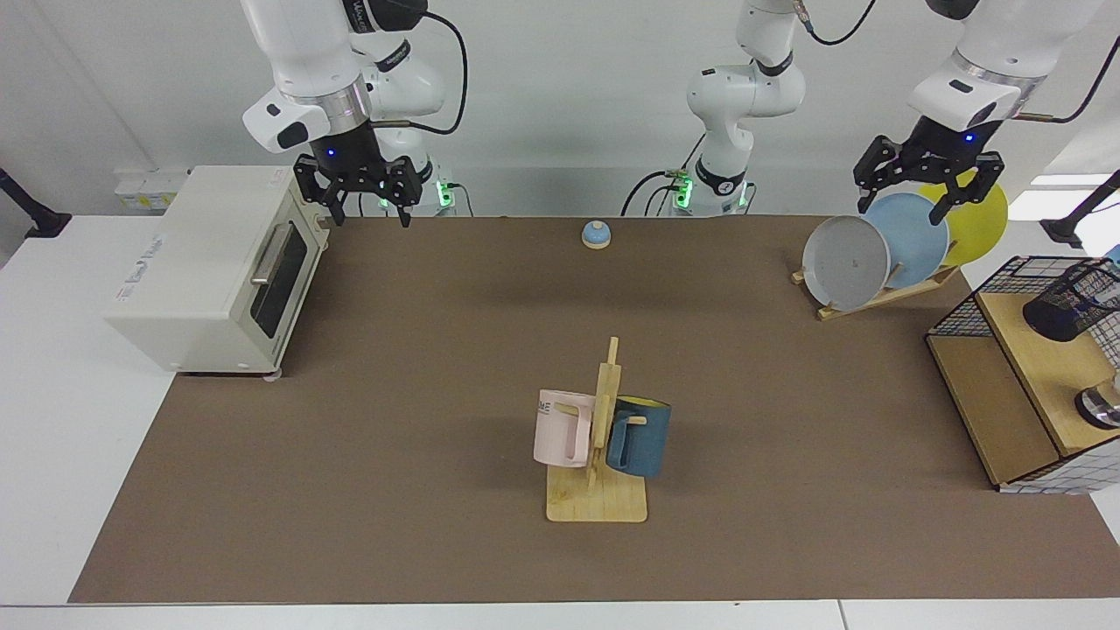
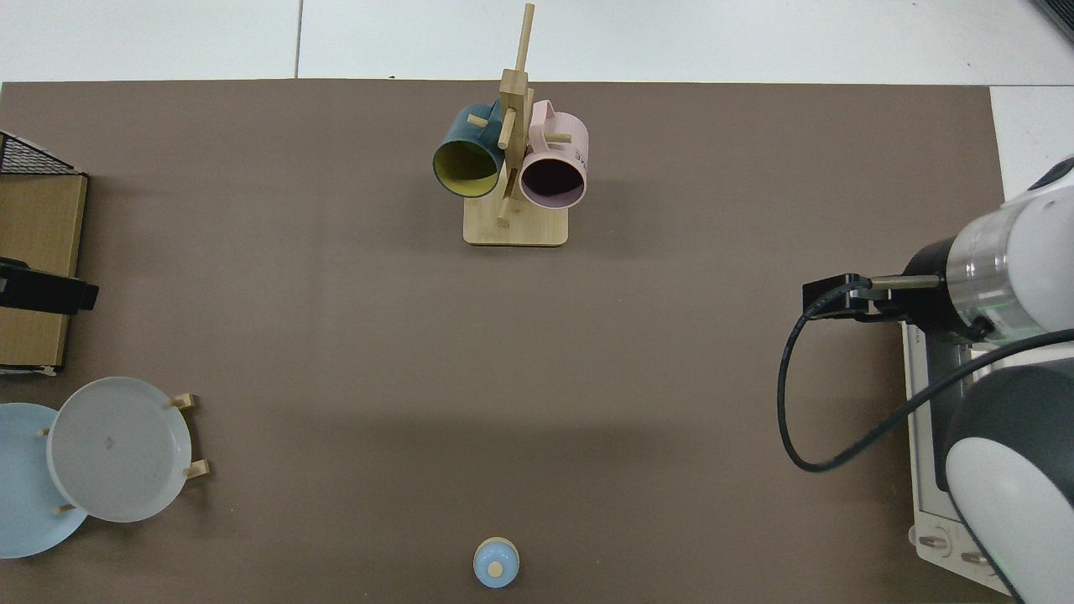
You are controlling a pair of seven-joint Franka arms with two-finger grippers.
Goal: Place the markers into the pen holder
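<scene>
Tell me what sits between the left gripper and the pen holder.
In the facing view, the left gripper hangs open in front of the plate rack; the yellow plate and the wire basket's rim lie between it and the pen holder.

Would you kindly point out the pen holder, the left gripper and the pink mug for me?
pen holder [image 1: 1060,313]: facing view, on its black mesh wall.
left gripper [image 1: 927,188]: facing view, midway between its open fingertips.
pink mug [image 1: 557,429]: facing view, on its outer side.

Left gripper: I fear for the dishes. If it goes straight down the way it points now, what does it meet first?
Probably the brown table mat; the left gripper, fingers open, hangs in front of the plates.
</scene>
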